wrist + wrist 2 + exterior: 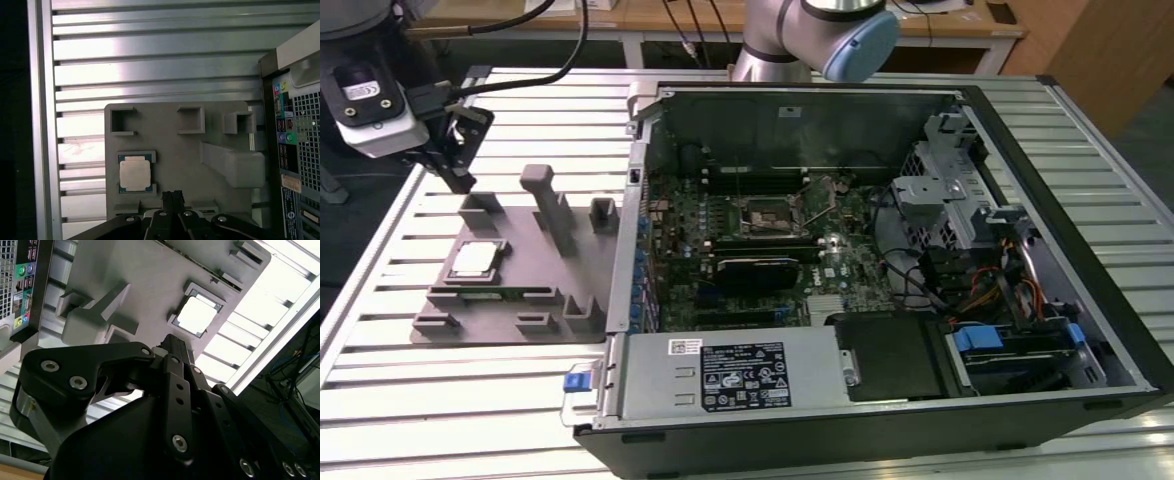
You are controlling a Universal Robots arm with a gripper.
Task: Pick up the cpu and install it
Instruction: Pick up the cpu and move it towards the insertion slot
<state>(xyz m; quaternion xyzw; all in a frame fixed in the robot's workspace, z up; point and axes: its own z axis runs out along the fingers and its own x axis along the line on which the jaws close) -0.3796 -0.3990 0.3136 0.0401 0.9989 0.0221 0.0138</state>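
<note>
Starting at the black metal gripper, we find its two slim fingers pressed together with nothing between them. In the first wrist view the gripper hangs above the near edge of the flat grey plastic holder tray. The second wrist view has the gripper well clear of everything below it.

Just beyond the fingertips lies the cpu, a small square chip with a silvery metal top plate and a thin darker rim. It lies flat in a shallow framed pocket of the tray, apart from the gripper and untouched. In the exterior view the cpu sits on the side of the holder tray towards that view's left. Upright grey posts stand between it and the open black computer case.

We judge the main risk to be the closed fingers. Lowered as they are, they would land on the plate rather than straddle it, scuffing the chip or tipping it in its pocket. The thin rim offers little purchase, so an off-centre pinch could lift it crooked or drop it. The posts and the case wall could catch the arm in transit.

Farther out, the square socket on the green motherboard is the delicate end. A tilted or wrongly turned chip could damage its contacts. We cannot tell whether its retaining frame stands clear.
</note>
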